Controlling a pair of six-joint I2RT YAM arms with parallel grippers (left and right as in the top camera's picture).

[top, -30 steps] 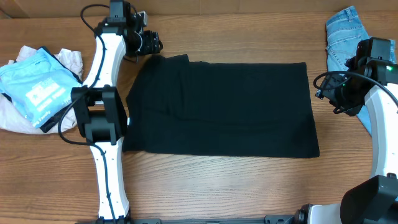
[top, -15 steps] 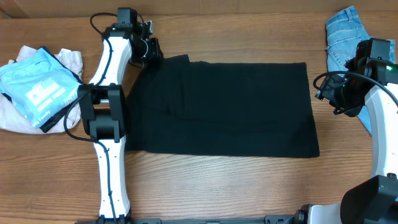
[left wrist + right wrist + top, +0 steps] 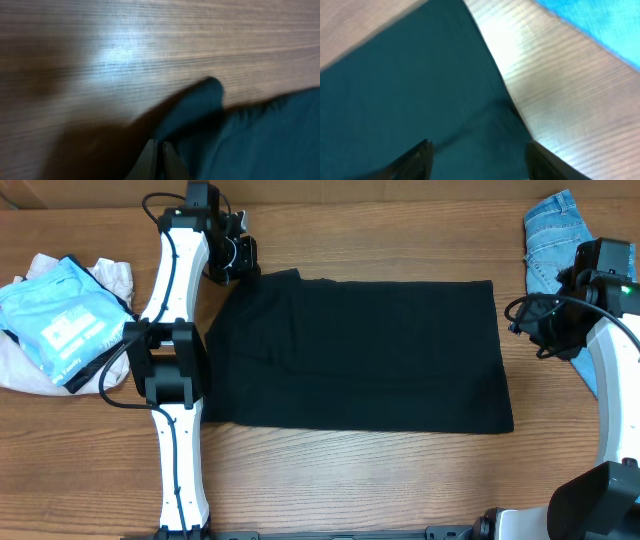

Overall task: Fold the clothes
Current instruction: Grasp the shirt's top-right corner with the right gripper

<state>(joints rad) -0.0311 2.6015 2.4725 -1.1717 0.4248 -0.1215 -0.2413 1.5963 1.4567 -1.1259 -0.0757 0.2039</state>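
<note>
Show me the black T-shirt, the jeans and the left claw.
black T-shirt [image 3: 360, 355], overhead view, middle of the fabric.
jeans [image 3: 548, 238], overhead view, the light-blue denim.
left claw [image 3: 160, 149], left wrist view, between its fingertips.

Robot manipulation bench, lab-type setup.

Evidence:
- Two white-and-black arms, the left arm [image 3: 170, 270] and the right arm [image 3: 610, 370], rise from the near edge of a wood-grain table [image 3: 350, 480].
- Exposed black cables [image 3: 507, 313] loop off the arms.
- Views are one fixed top-down camera plus one close to the fingers on each wrist.
- The table carries laundry only: a black shirt [image 3: 350, 350] spread flat at centre, jeans [image 3: 550, 230] at the far right corner, and a blue-and-white pile [image 3: 55, 320] at the left edge.
</note>
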